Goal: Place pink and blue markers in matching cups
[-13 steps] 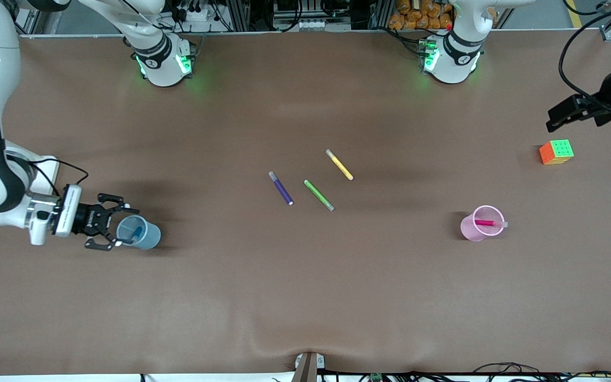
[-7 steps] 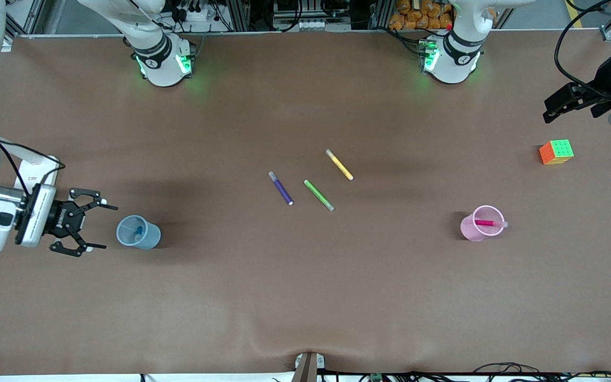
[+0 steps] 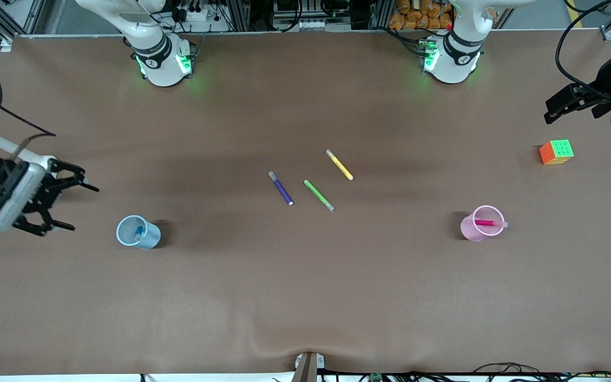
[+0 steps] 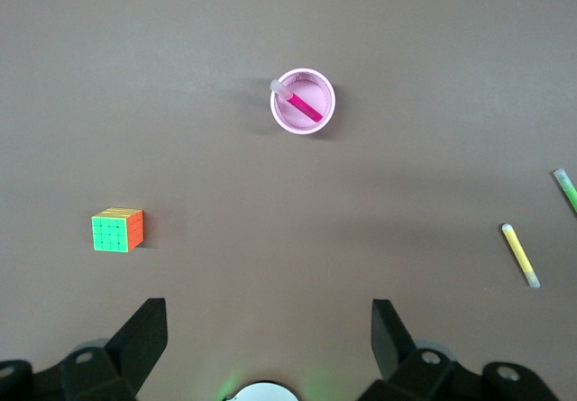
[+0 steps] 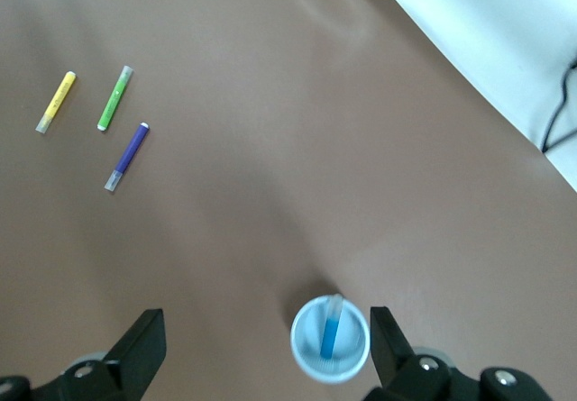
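The right end effector point(image 3: 72, 204) hangs over the counter point(image 3: 305, 297) at the right arm's end, its fingers spread apart and holding nothing; the right wrist view confirms the two fingers point(image 5: 140, 342) stand wide with only bare surface and the cup between them. The blue cup point(image 3: 137, 232) stands upright near that end effector, apart from it, toward the middle of the counter and a little nearer the front camera. The blue marker point(image 3: 138, 232) stands inside the blue cup, leaning against its wall with its greyish tip at the rim. The left end effector point(image 3: 570, 103) is raised over the left arm's end of the counter, and the left wrist view shows its fingers point(image 4: 144, 329) released wide, grasping nothing. A colour cube point(image 3: 556, 152) sits on the counter near it. The pink cup point(image 3: 481, 223) stands upright, nearer the front camera than the cube and toward the middle. The pink marker point(image 3: 490, 224) lies inside the pink cup, tilted, its paler end resting over the rim. At mid-counter three loose markers lie flat, apart from one another: a purple marker point(image 3: 280, 188), a green marker point(image 3: 319, 194) beside it, and a yellow marker point(image 3: 339, 164) farthest from the front camera.
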`<state>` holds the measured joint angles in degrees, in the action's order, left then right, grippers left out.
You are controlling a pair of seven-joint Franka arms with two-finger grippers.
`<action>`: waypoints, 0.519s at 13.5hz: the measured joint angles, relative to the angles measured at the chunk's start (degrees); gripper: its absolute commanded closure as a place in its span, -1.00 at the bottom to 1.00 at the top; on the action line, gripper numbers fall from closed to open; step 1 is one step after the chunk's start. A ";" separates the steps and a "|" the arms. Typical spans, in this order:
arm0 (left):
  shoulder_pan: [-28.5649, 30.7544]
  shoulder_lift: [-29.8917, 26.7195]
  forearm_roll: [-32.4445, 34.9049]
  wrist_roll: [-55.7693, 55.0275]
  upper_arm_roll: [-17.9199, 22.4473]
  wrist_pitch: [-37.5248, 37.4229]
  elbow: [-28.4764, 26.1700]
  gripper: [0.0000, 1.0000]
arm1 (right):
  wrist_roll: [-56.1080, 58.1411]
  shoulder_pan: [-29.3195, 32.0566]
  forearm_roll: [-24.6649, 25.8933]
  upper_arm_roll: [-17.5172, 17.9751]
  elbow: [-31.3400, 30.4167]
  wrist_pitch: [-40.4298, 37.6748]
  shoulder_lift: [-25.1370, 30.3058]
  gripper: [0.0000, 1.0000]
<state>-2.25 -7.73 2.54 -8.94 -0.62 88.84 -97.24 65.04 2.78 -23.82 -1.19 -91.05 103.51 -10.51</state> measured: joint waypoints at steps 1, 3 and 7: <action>0.00 0.00 0.00 0.00 0.09 0.00 0.03 -1.00 | -3.17 -0.21 1.70 0.01 -0.04 -1.17 1.25 -1.00; 0.00 -0.01 0.00 0.00 0.10 -0.08 0.08 -1.00 | -7.53 -0.25 4.92 -0.04 -0.11 -2.53 3.11 -1.00; -0.02 -0.01 0.00 0.01 0.08 -0.15 0.11 -1.00 | -13.44 -0.31 10.39 -0.04 -0.70 -4.65 6.13 -1.00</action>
<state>-2.27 -7.73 2.54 -8.93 -0.53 88.69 -97.13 51.60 2.47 -13.43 -1.23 -91.75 98.87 -4.38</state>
